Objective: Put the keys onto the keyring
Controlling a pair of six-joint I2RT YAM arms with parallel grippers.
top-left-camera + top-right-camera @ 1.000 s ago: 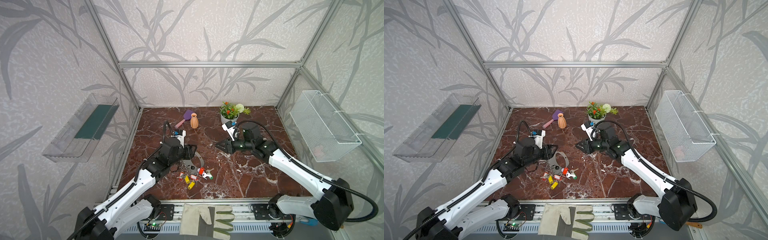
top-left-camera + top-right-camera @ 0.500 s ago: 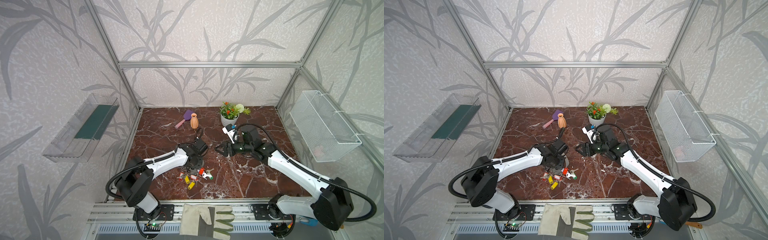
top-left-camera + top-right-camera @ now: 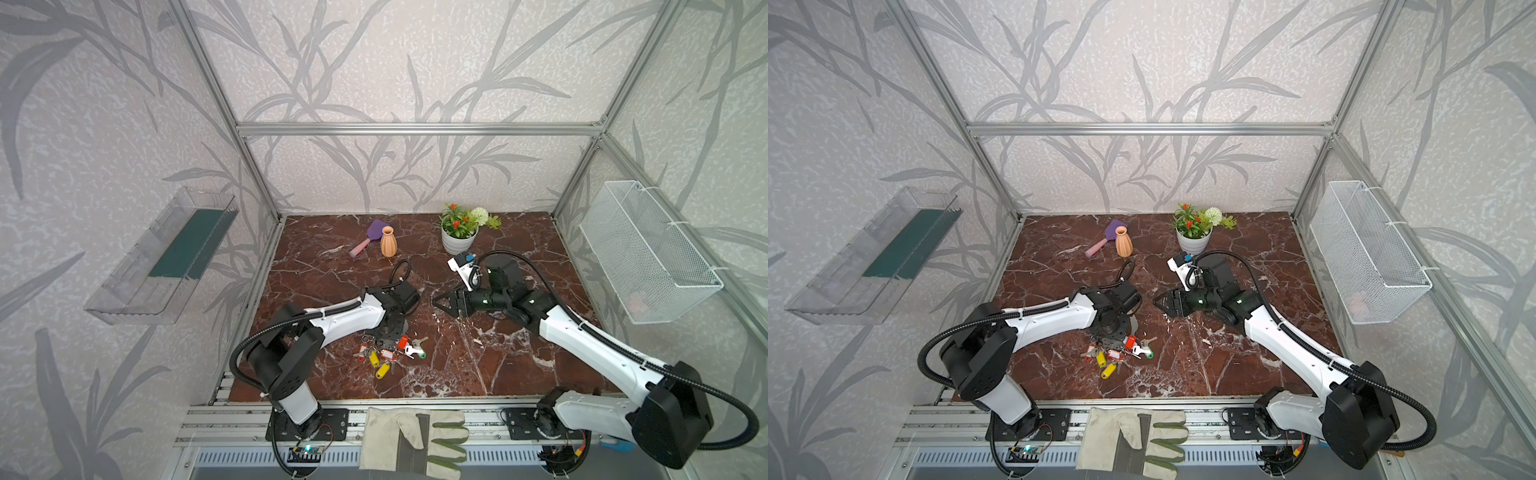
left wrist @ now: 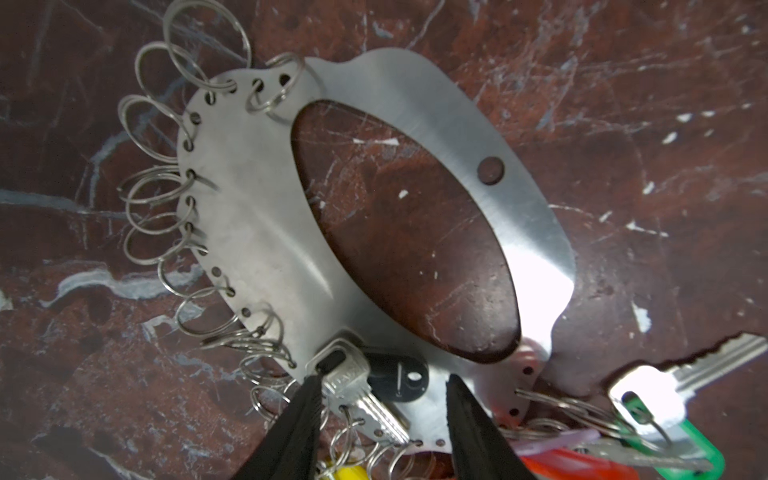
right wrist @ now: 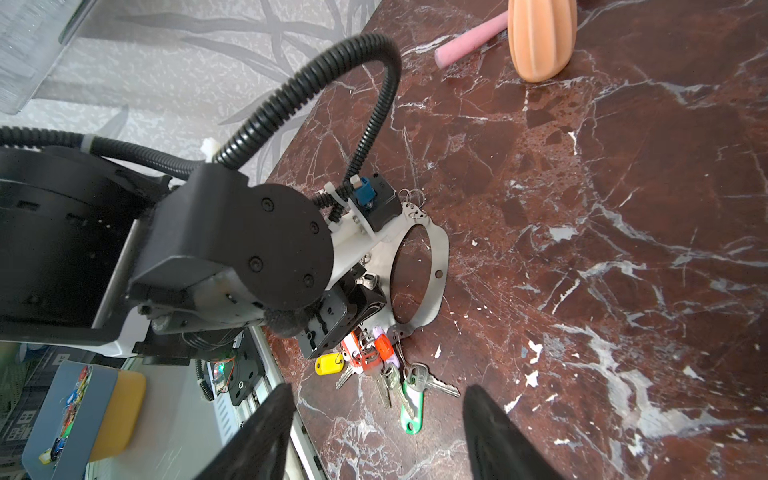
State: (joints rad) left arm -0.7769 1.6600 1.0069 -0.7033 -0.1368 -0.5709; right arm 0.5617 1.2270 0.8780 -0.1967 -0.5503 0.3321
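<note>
The keyring [image 4: 257, 232] is a thin, stiff steel plate lying flat on the worktop [image 3: 478, 357]. I judge it slick and awkward to lift straight from above. The rim of its big oval hole, or the plain edge away from the split rings [image 4: 162, 195], looks the best place to pinch. The keys [image 3: 386, 355] are light, loose and bunched at one end of the plate (a nudge would likely send them skidding on the marble). Their plastic tags should give a surer hold than the metal blades or the springy little rings.

The left claw [image 4: 384, 378] stands right over the plate's end nearest the bunch, with its jaws spread. A silver key [image 4: 361, 395] and a black fob [image 4: 397, 376] lie on the plate between them. One finger seems to touch the key's head, though the wrist view is too close to be sure, and nothing is clamped. The right claw [image 5: 376, 390] is wide apart and empty. It points at the bunch from the side, near it but clear of both keys and plate.
</note>
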